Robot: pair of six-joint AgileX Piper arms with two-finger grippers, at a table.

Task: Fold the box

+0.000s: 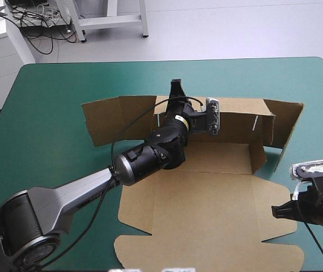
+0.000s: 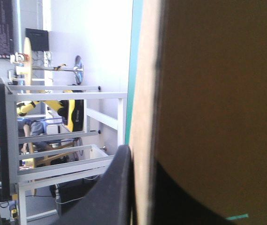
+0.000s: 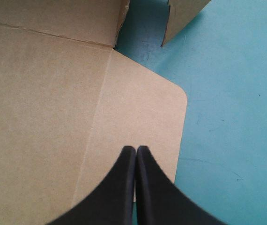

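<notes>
Box brown, middle of teal-green tabletop — far wall and its 2 end flaps raised, lid flat on the box's near side. Left tool at the box's far wall: 2 black fingers pinch the wall's top edge, board between them. Right tool over the rounded right flap of the box's lid — fingers pressed together, holding nothing.

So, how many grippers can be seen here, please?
2. The left gripper pinches the raised far wall of the brown box; the right gripper, shut, is over the flat lid's right flap. None seems hidden.
</notes>
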